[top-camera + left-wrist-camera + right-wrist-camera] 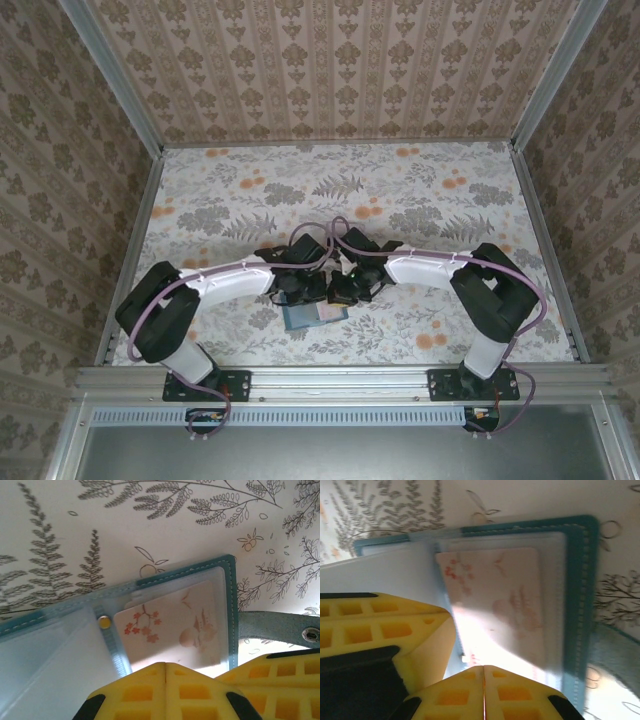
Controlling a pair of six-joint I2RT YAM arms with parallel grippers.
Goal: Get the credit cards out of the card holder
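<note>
The left arm is reaching from its base at the near left edge, elbow bent out to the left and forearm angling inward toward the middle of the floral table. The right arm is mirroring it from the near right. Both wrists are meeting over the centre, tilted downward, with the left gripper and the right gripper hanging just beside each other.

Beneath them, the teal card holder is lying open and flat on the table, slightly nearer than the wrists. In the left wrist view, the left claw's yellow fingers are pressing together with no gap, their tips sitting at the near edge of a pale pink credit card printed with blossoms. The card is lying inside a clear sleeve of the holder, and a teal strap is trailing off to the right.

In the right wrist view, the right claw's fingers are likewise pressing together, over the near edge of the same card. Whether either claw is pinching the sleeve cannot be told.
</note>
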